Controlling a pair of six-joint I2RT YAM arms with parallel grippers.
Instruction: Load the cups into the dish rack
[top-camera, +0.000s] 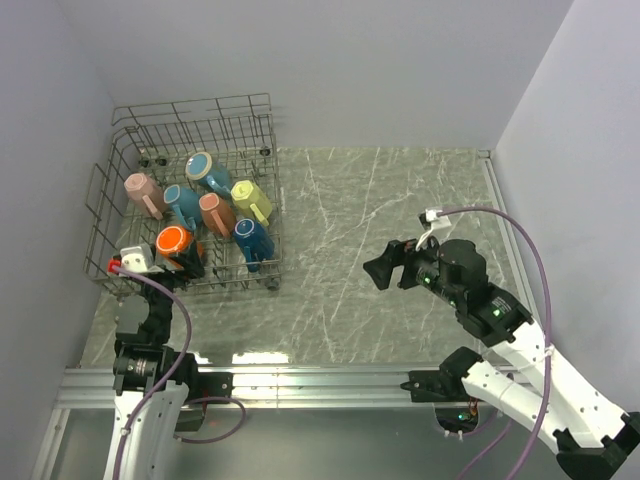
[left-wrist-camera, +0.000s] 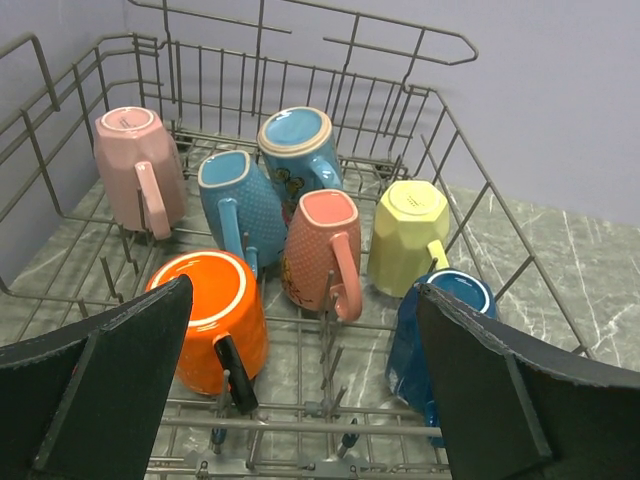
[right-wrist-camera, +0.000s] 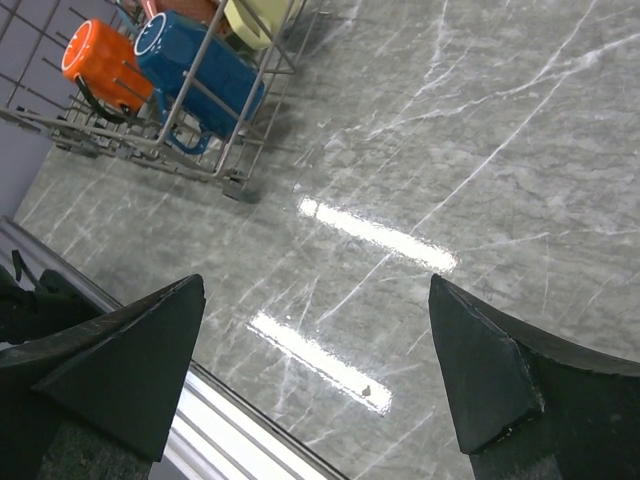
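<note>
The grey wire dish rack (top-camera: 192, 104) stands at the far left of the table. Several cups sit upside down inside it: pink (left-wrist-camera: 135, 170), teal butterfly (left-wrist-camera: 300, 145), light blue (left-wrist-camera: 240, 205), salmon (left-wrist-camera: 320, 245), yellow (left-wrist-camera: 410, 235), dark blue (left-wrist-camera: 435, 330) and orange (left-wrist-camera: 210, 315). My left gripper (left-wrist-camera: 303, 290) hovers open over the rack's near edge (left-wrist-camera: 300, 427), empty, the orange cup by its left finger and the dark blue cup by its right. My right gripper (top-camera: 385, 268) is open and empty above bare table, right of the rack (right-wrist-camera: 236, 186).
The grey marble tabletop (top-camera: 400, 200) stretches right of the rack. An aluminium rail (top-camera: 320, 380) runs along the near edge. Walls close in on the left, back and right. A purple cable (top-camera: 520, 225) loops over the right arm.
</note>
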